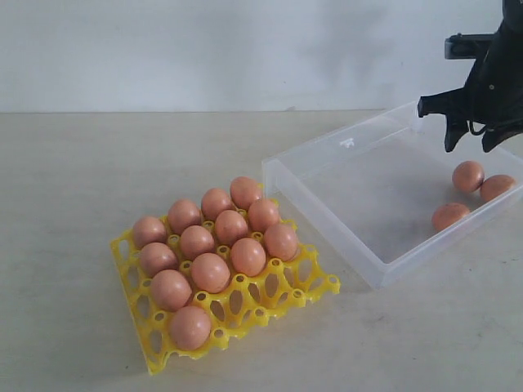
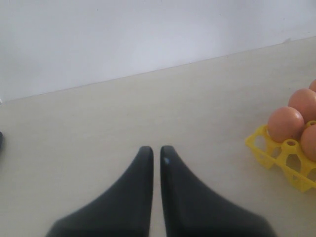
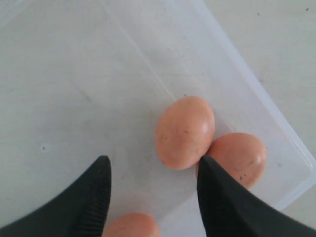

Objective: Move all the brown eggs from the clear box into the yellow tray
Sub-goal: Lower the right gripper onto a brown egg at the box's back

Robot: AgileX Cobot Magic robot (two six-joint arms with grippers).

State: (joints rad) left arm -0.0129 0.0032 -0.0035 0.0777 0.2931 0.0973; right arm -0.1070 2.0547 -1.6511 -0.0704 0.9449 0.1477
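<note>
Pale beige matte tabletop (image 1: pixel 73 163) across the whole lower part of the exterior view, tiny dark specks scattered on it, soft shadows in places. Meets a plain grey-white wall (image 1: pixel 204 49) along a straight horizontal seam at the back, wall flat and evenly lit. In left wrist view, small dark sliver (image 2: pixel 1 140) at the frame edge by the tabletop, too cropped to identify.

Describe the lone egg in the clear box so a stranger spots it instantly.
Start at the clear box right of the yellow tray. Three brown eggs lie in its right-hand corner. The lone egg sits by the near wall, apart from the touching pair.
</note>
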